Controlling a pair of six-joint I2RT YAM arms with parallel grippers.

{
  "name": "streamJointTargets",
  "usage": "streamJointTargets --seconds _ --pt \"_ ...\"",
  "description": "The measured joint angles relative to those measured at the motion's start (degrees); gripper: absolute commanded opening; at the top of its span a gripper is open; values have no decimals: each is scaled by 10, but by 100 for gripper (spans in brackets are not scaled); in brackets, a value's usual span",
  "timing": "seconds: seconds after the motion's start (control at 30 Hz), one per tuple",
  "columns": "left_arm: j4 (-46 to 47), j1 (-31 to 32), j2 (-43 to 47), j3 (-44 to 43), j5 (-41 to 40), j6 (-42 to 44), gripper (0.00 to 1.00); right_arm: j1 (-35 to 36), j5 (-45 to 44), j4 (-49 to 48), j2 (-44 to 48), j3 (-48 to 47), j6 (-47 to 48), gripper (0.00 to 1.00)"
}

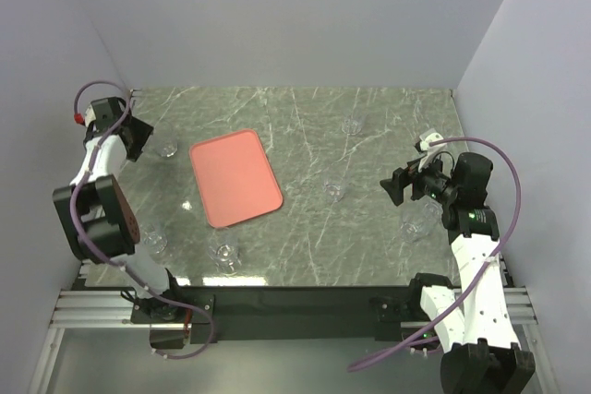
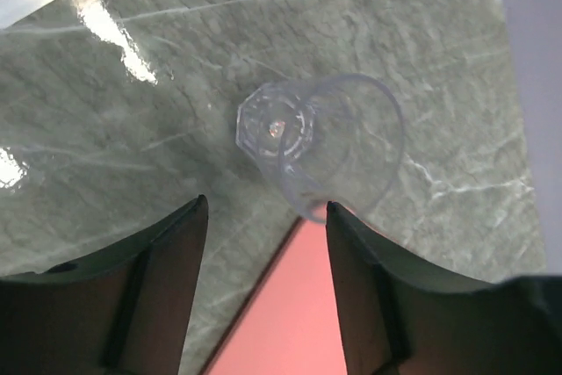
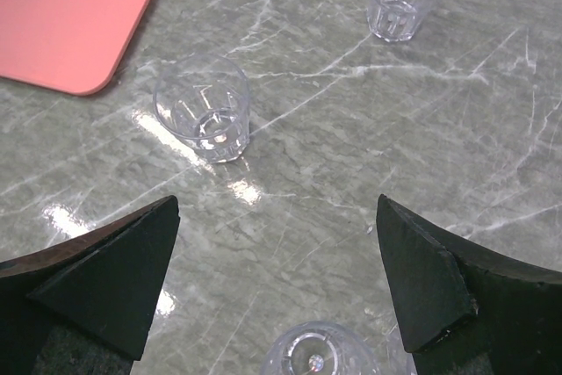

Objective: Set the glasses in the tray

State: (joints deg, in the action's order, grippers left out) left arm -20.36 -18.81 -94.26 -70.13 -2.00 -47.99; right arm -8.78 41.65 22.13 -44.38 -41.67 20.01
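The salmon-pink tray point(image 1: 235, 179) lies flat, left of the table's middle. Several clear glasses stand around it, none in it. One glass point(image 1: 167, 149) is by the tray's far left corner, and my left gripper point(image 1: 145, 143) is open just left of it. In the left wrist view this glass point(image 2: 318, 142) sits just ahead of the open gripper point(image 2: 266, 208), with the tray point(image 2: 290, 318) showing between the fingers. My right gripper point(image 1: 393, 188) is open and empty at the right, above the table. It points at a glass point(image 3: 204, 110) near the tray's corner point(image 3: 70, 6).
Other glasses stand at the far middle point(image 1: 351, 124), right of the tray point(image 1: 334, 189), under the right arm point(image 1: 417, 225) and at the near left point(image 1: 155, 244) point(image 1: 224, 256). White walls close in on the left, back and right. A black rail point(image 1: 295, 306) runs along the near edge.
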Motion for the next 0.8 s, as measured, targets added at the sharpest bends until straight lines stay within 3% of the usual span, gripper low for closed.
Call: streamJointTargets --seconds 0.4,0.47,0.7,0.8 --pt "-81 0 -144 -127 -28 5 49 0 -1 0 -1 0 0 100" --pt "-86 0 -154 -138 -29 7 41 0 -2 0 -2 0 0 100" --pt "-97 0 -169 -154 -34 15 1 0 -2 0 -5 0 0 100" --pt "-99 0 -170 -155 -37 18 1 0 -2 0 -5 0 0 100"
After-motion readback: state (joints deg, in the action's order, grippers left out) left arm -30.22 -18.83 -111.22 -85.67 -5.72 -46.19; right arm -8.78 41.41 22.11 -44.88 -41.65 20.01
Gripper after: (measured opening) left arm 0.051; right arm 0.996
